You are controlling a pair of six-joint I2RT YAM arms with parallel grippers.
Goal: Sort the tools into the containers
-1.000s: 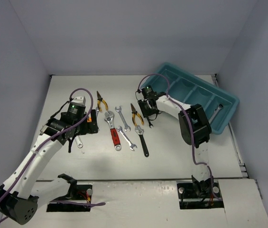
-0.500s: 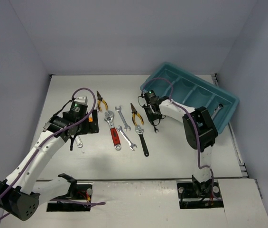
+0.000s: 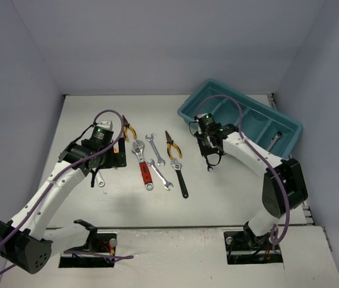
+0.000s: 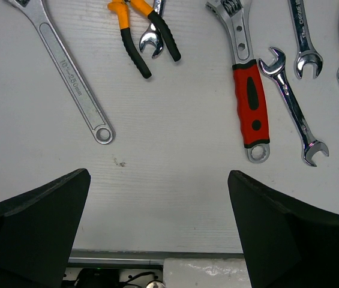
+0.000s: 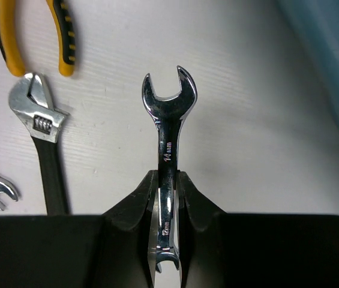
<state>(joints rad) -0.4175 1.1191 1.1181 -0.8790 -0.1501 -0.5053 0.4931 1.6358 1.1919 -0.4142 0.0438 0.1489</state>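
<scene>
A teal tray [image 3: 186,111] with long compartments sits upper right, a small wrench [image 3: 275,138] lying in its lower-right end compartment. At mid-frame a red-handled wrench [image 3: 143,168], yellow-handled pliers [image 3: 173,145] and other wrenches lie flat in a loose row. Left of the tray, the right gripper [image 5: 168,177] pinches a silver open-end wrench [image 5: 169,132].

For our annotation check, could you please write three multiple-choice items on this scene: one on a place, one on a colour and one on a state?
1. Where does the teal tray stand?
A. far right of the table
B. near left corner
C. between the arm bases

2. What colour is the grip of the adjustable wrench right of centre in the left wrist view?
A. blue
B. red with black
C. green

3. How is the right gripper?
A. wide open
B. shut on nothing
C. shut on a silver wrench

1 A: the top view shows it far right.
2 B: red grip, black inset.
3 C: its jaws pinch the wrench's shank.
</scene>
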